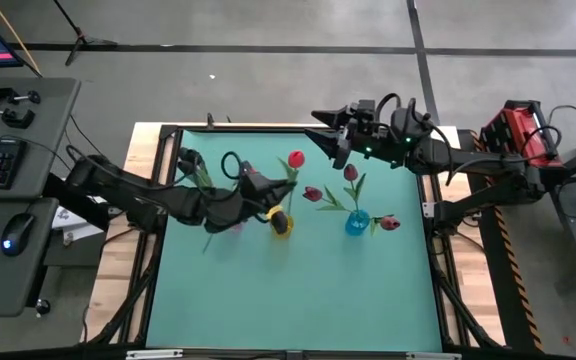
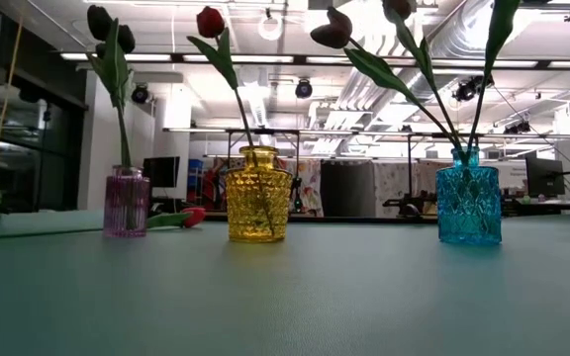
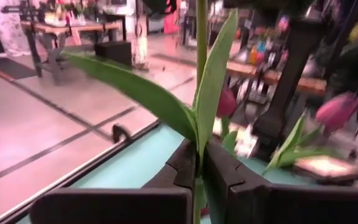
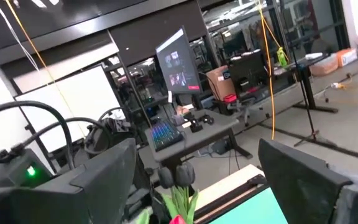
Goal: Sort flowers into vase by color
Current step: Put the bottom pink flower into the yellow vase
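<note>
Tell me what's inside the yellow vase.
The yellow vase holds one red tulip. The textured glass obscures the stem's lower end.

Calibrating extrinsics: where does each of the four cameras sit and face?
High: overhead, straight down on the teal table; both arms show.
Low: table height, level across at the yellow glass vase; no arm shows.
Left wrist: on the left arm, past the shut left claw gripping a green tulip stem.
Right wrist: past the open right claw, towards a desk.
Shared: high and low both show the blue glass vase.
</note>
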You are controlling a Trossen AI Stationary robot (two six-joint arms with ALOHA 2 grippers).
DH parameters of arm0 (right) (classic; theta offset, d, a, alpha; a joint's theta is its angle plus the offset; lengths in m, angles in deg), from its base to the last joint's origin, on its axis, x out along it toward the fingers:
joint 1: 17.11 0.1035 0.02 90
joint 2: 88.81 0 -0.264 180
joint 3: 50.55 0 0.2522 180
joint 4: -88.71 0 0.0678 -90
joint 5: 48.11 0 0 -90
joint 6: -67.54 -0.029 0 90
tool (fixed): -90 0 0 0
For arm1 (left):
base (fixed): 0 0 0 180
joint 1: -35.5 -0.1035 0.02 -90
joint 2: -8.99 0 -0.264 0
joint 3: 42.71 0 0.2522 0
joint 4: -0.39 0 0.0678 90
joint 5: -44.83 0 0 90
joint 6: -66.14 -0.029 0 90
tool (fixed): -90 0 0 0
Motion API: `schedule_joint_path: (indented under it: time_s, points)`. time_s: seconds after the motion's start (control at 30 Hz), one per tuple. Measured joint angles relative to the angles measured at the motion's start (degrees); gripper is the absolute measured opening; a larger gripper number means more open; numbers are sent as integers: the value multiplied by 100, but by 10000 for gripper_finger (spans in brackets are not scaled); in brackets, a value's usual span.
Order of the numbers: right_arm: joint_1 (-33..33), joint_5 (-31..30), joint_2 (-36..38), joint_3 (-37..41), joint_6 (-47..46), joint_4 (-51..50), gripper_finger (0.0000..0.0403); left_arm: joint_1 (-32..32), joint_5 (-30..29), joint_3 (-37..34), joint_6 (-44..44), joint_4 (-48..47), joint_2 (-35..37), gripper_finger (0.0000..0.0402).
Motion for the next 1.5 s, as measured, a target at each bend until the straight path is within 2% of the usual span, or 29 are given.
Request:
schedule_joint_path:
  time_s: [0.13,0.23,0.57,0.8,1.03,1.13,1.23,1.33,1.5]
  points:
    - [0,1,48,0,145,-12,325,-68,-66,-56,-150,437,-107,0]
    - [0,2,87,0,155,-25,325,-87,-343,-52,-251,274,-93,0]
    - [0,2,190,0,313,-67,325,-85,-638,-50,289,-229,-328,0]
    - [7,4,198,0,292,-68,325,-85,-662,-47,601,-234,-718,0]
    - [7,7,198,0,247,-67,325,-88,-660,-47,846,-344,-750,9]
    - [7,7,198,0,247,-67,325,-145,-514,-47,952,-415,-718,27]
    - [7,7,198,0,247,-67,325,-210,-70,-47,967,-482,-671,55]
    - [7,7,198,0,247,-65,325,-256,292,-47,1056,-523,-635,93]
    - [7,7,198,0,251,-65,325,-235,422,-45,1131,-944,-371,164]
